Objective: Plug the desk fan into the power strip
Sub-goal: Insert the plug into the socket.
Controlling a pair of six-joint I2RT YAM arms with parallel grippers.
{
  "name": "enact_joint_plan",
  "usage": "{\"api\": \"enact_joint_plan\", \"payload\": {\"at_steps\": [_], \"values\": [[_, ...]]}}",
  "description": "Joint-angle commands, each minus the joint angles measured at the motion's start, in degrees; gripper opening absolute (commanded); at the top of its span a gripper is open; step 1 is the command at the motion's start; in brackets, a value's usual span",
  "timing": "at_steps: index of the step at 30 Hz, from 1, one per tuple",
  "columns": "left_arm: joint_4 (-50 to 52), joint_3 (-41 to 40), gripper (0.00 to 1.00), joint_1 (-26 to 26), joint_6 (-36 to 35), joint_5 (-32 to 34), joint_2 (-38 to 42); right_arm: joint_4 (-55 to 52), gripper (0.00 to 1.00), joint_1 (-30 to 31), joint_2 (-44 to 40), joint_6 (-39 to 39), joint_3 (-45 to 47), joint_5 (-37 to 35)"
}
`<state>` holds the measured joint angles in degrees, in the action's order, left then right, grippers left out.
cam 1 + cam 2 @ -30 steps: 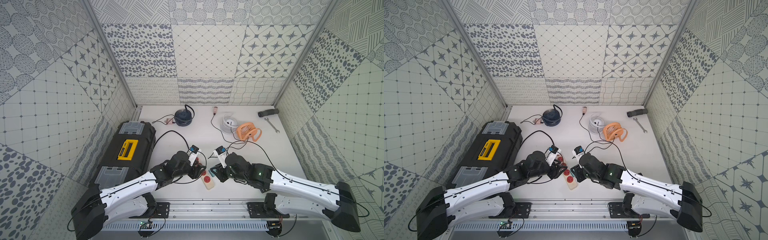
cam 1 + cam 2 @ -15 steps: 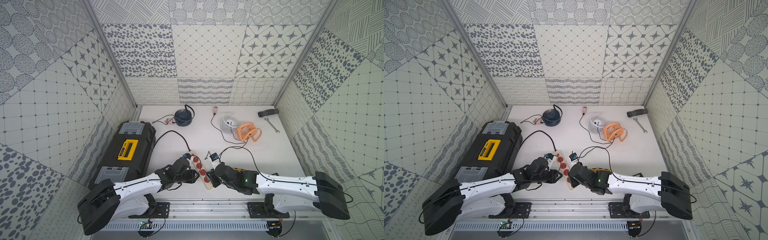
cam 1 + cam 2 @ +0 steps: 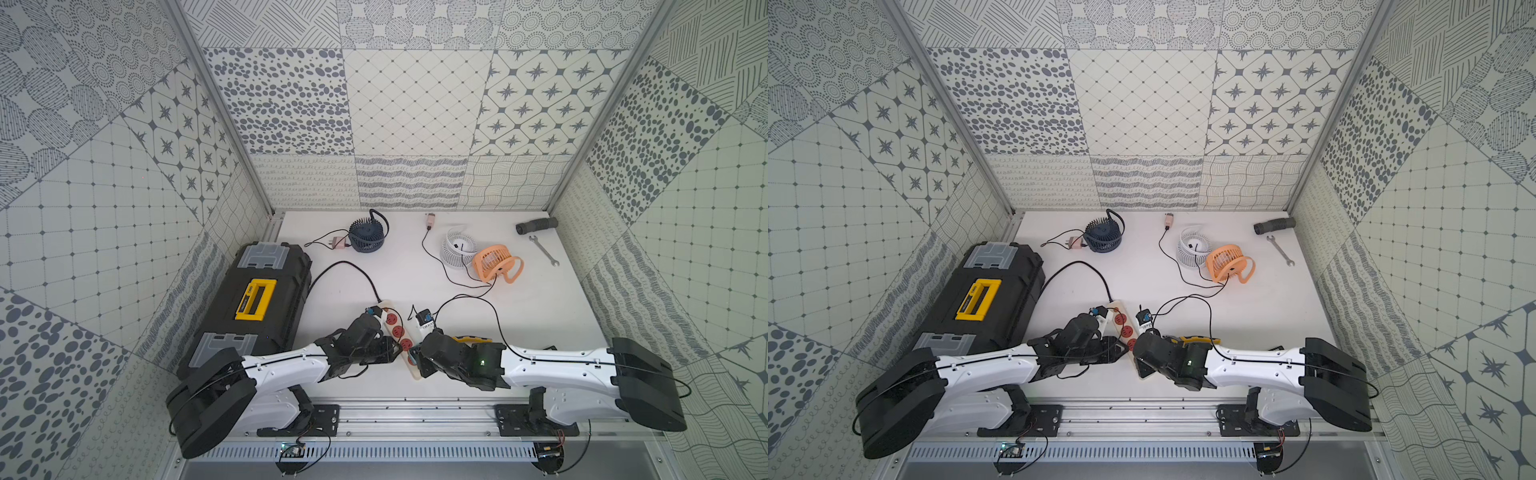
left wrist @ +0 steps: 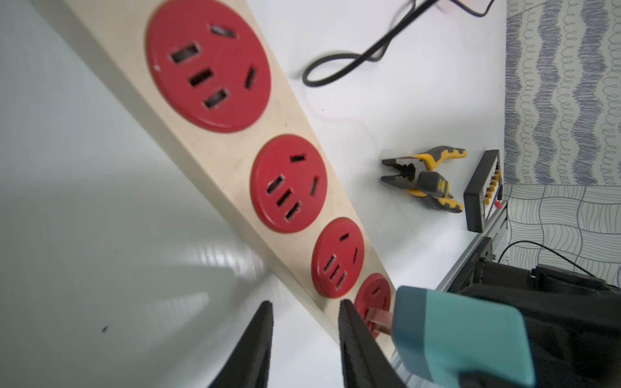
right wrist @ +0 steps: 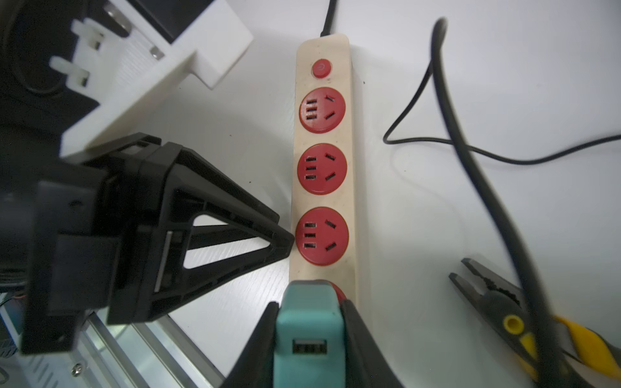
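The cream power strip (image 3: 397, 331) (image 3: 1126, 326) lies near the table's front, its red switch (image 5: 321, 69) at the far end. My right gripper (image 5: 311, 304) (image 3: 415, 358) is shut on a teal USB plug adapter (image 5: 307, 322) (image 4: 453, 332). The adapter's metal prongs meet the nearest red socket (image 4: 371, 295), with a length of bare prong showing. Its USB port is empty. My left gripper (image 4: 304, 304) (image 3: 397, 350) stands open by a narrow gap, holding nothing, with one finger against the strip's side. Three desk fans stand at the back: dark blue (image 3: 365, 236), white (image 3: 457, 249), orange (image 3: 494, 264).
A black toolbox (image 3: 253, 303) with a yellow handle fills the left side. Yellow-grey pliers (image 5: 504, 302) (image 4: 423, 178) lie just right of the strip, under my right arm. Loose black cords (image 5: 420, 134) cross the table. A wrench (image 3: 543, 250) and a black cylinder (image 3: 536, 225) lie at the back right.
Both arms have dropped low toward the front. My right gripper brought the teal adapter to the end socket. My left gripper narrowed its jaws and came against the strip's side.
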<state>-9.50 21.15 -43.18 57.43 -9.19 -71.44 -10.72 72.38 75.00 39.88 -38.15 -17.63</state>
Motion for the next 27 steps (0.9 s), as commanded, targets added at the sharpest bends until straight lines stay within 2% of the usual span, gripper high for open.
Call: {"api": "enact_joint_plan", "payload": {"at_steps": [1, 15, 27], "values": [[-3.01, 0.12, 0.34, 0.36, 0.76, -1.23, -0.24, 0.28, 0.07, 0.44, 1.44, 0.55, -1.72, -1.09], [-3.63, 0.18, 0.32, 0.46, 0.65, -1.22, -1.84, -8.33, 0.08, 1.79, 0.52, 0.57, -6.09, -3.21], [-1.18, 1.00, 0.31, 0.46, -0.06, -0.34, -1.95, -8.81, 0.09, 1.72, 2.06, 1.56, -6.39, -1.45]]}}
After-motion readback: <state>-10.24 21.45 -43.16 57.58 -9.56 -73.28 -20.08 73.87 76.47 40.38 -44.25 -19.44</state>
